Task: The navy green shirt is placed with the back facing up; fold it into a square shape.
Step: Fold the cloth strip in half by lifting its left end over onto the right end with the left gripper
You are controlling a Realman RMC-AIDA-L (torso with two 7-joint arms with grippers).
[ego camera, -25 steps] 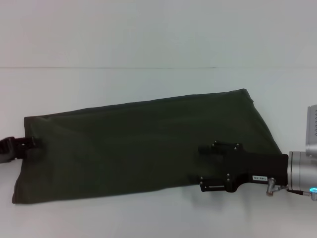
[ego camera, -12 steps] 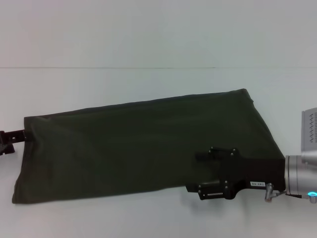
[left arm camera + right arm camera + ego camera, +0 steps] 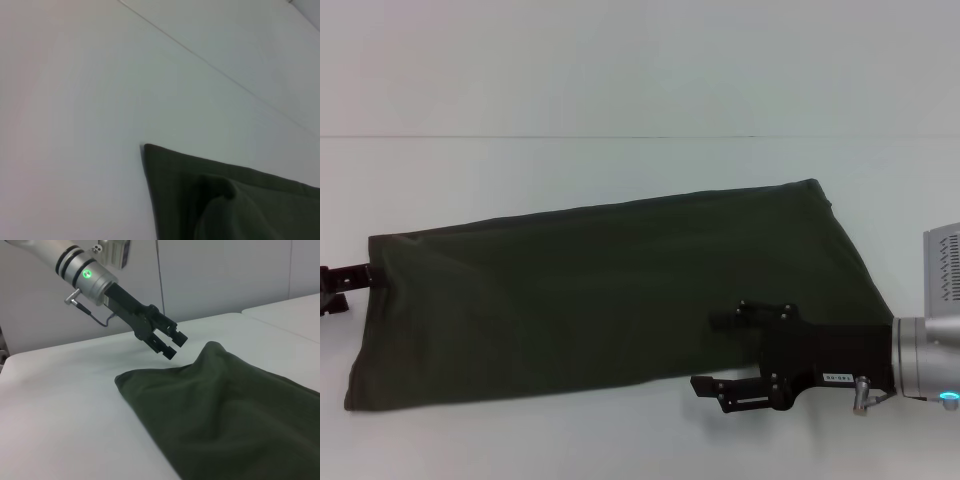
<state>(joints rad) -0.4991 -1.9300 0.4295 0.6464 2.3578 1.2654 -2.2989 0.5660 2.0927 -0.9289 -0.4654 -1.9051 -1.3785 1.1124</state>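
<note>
The navy green shirt (image 3: 600,290) lies on the white table as a long folded band, running from the left edge of the head view to the right. My right gripper (image 3: 712,352) is open at the band's near edge on the right side, one finger over the cloth and the other over the table. My left gripper (image 3: 338,283) sits just off the shirt's left end; the right wrist view shows this left gripper (image 3: 171,343) open and empty, a little above the raised corner of the shirt (image 3: 215,405). That corner of the shirt (image 3: 225,200) also fills part of the left wrist view.
The white table (image 3: 620,90) has a thin seam (image 3: 540,137) running across it behind the shirt. Bare tabletop surrounds the cloth on the far side and along the near edge.
My right gripper has slid slightly left and nearer, still straddling the cloth's near edge. My left gripper has drawn back leftwards off the shirt's left end.
</note>
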